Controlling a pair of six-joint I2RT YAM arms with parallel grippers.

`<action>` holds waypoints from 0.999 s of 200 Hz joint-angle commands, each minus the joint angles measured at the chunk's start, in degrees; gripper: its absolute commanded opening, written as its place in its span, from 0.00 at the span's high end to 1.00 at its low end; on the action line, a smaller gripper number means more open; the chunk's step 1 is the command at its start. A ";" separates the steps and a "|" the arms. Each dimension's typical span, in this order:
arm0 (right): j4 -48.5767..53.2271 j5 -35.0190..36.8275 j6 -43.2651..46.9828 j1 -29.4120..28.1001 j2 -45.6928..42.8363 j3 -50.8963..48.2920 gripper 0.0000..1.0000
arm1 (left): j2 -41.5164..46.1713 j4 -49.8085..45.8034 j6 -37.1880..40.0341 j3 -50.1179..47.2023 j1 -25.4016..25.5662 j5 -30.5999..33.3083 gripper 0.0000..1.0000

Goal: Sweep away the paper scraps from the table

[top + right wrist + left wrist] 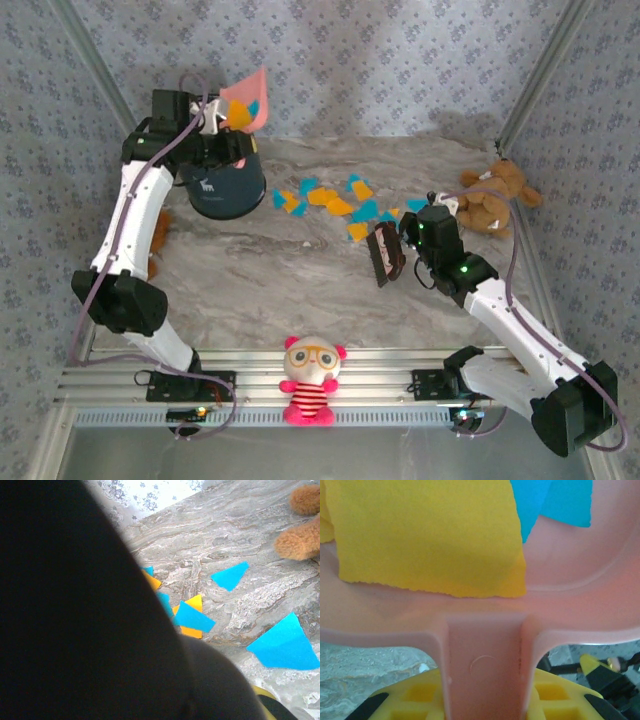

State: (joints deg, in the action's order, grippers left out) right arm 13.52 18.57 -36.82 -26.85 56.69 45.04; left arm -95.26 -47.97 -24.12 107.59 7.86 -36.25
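My left gripper [222,120] is shut on the handle of a pink dustpan [247,100], which it holds raised and tilted at the back left over a dark blue bin [222,187]. In the left wrist view the handle [485,665] sits between yellow fingers [410,697], and an orange scrap [430,535] and a teal scrap [555,500] lie in the pan. Several paper scraps [335,200] lie scattered mid-table [270,270]. My right gripper [412,235] is shut on a dark brush [385,255] just right of them. The brush [85,610] hides much of the right wrist view, beside more scraps [192,617].
A brown teddy bear [495,195] lies at the back right, near the scraps [300,540]. A pink-and-white plush doll [312,380] sits on the front rail between the arm bases. A brown object [160,235] is partly hidden behind the left arm.
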 commanded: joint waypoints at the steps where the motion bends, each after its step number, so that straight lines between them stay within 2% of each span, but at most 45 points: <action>1: -1.43 -0.46 0.26 0.29 0.28 1.27 1.00 | -1.43 5.62 -6.86 1.66 -1.84 -4.54 1.00; 79: -1.71 -0.72 0.17 0.20 0.71 1.48 1.00 | -5.15 18.34 -22.26 -0.11 -5.13 -11.49 1.00; 140: -1.51 -0.64 0.06 0.14 0.36 1.38 1.00 | -5.03 28.62 -32.95 -4.17 -5.75 -13.41 1.00; 200: -1.23 -0.37 -0.02 0.01 0.18 1.36 1.00 | -3.55 44.08 -47.11 -10.89 -6.27 -13.76 1.00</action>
State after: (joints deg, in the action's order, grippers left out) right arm 13.54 18.17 -36.82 -26.87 57.43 45.04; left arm -100.42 -14.00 -63.81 97.95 1.98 -48.36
